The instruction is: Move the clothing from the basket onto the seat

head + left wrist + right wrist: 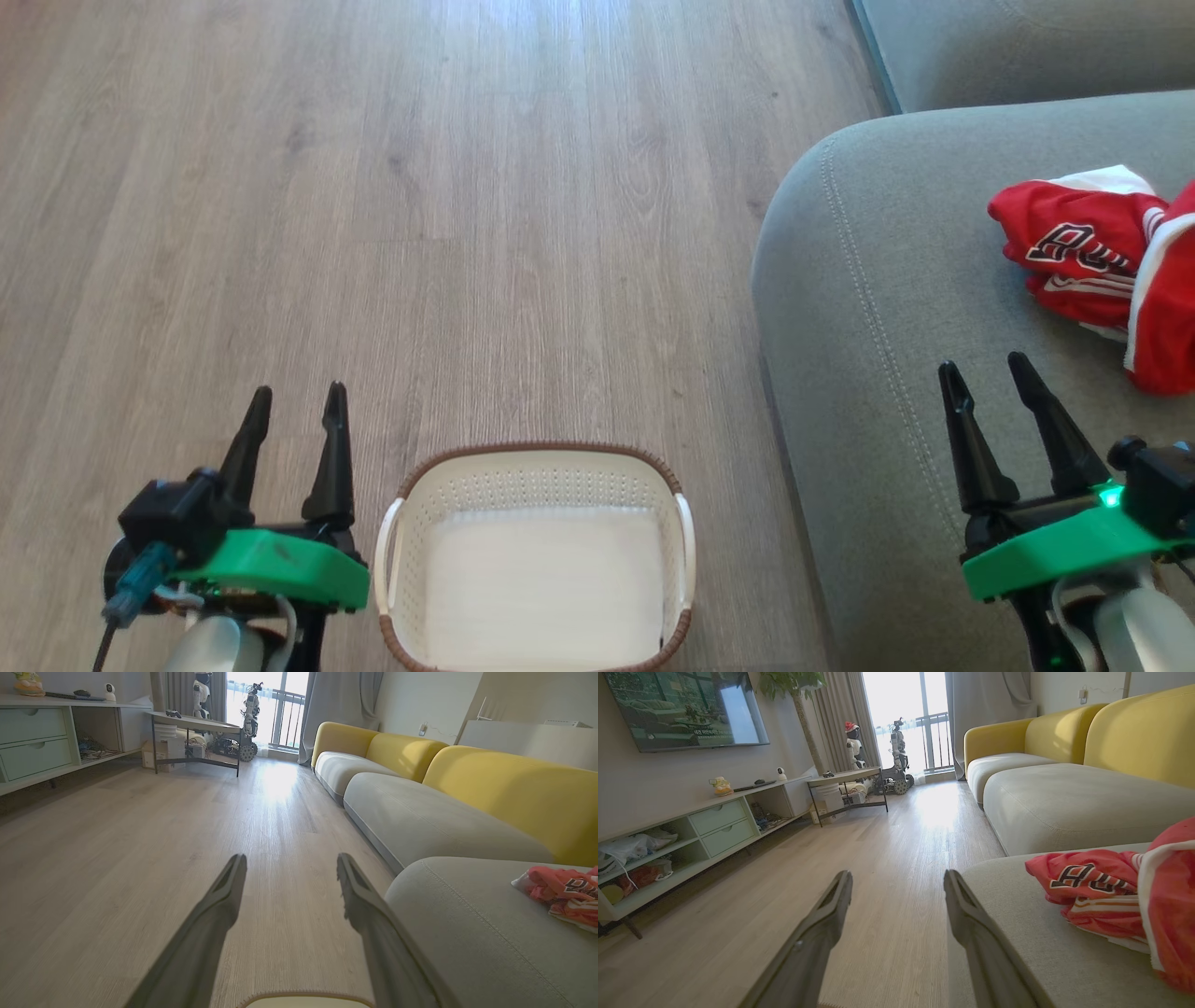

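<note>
The white basket (535, 485) with its brown rim stands on the floor at the bottom centre, and nothing lies inside it. Red clothing (1092, 247) with white trim and black-and-white lettering is bunched on the grey-green seat (896, 308) at the right; it also shows on the seat (1017, 914) as a red heap (1097, 882) in the right wrist view and at the edge as clothing (560, 891) in the left wrist view. My left gripper (295, 399) is open above the floor, left of the basket. My right gripper (982, 370) is open over the seat's front part, short of the clothing.
Wood floor (420, 205) stretches ahead and to the left. More grey cushions with yellow backrests (509, 788) run along the right wall. A low cabinet (691, 835), a side table (845, 788) and other robots by the window (896, 751) stand far off.
</note>
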`<state>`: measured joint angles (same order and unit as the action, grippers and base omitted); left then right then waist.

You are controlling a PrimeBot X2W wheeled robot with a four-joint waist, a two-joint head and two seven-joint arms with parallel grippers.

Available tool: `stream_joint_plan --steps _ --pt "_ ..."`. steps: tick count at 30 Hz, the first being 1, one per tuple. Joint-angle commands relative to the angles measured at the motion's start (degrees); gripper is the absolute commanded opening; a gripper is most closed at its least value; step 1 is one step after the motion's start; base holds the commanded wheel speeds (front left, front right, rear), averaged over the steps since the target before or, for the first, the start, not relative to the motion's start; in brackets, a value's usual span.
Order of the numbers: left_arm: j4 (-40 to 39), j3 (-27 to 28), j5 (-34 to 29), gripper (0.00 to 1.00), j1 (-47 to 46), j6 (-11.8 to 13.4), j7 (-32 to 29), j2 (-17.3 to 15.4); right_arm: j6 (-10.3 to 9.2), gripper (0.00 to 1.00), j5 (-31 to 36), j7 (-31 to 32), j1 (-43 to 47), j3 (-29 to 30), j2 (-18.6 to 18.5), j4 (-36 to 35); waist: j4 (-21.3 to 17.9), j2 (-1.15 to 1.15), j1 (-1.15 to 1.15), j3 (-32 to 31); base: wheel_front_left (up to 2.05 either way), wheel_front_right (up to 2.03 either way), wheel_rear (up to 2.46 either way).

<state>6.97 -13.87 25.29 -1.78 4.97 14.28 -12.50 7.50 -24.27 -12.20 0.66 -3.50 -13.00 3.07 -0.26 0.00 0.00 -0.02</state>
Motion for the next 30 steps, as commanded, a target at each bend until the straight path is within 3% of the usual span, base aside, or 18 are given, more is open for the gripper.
stream_joint_plan --steps 1,2,6,30 --pt "-1.58 2.92 -0.87 1.00 -1.38 -0.61 0.72 -0.53 -0.01 1.00 -0.22 -0.70 -2.22 -1.01 -1.25 -1.71 -0.08 0.00 0.00 -0.03 0.00 0.00 0.00" --pt "0.09 0.10 -0.10 0.00 0.03 -0.52 0.00 0.07 0.00 0.00 0.00 0.00 -0.01 -0.08 0.00 0.03 -0.10 0.00 0.00 -0.02 0.00 0.00 0.00" --pt "3.24 -0.62 -0.11 0.00 1.23 -0.43 -0.15 0.71 0.00 0.00 -0.06 0.12 1.06 -0.91 0.56 3.45 -0.13 0.00 0.00 -0.02 0.00 0.00 0.00" --pt "4.05 3.33 12.82 0.00 0.13 -2.74 -4.04 2.36 0.00 0.00 -13.46 3.33 -0.42 0.75 2.07 4.87 -0.06 0.00 0.00 0.02 0.00 0.00 0.00"
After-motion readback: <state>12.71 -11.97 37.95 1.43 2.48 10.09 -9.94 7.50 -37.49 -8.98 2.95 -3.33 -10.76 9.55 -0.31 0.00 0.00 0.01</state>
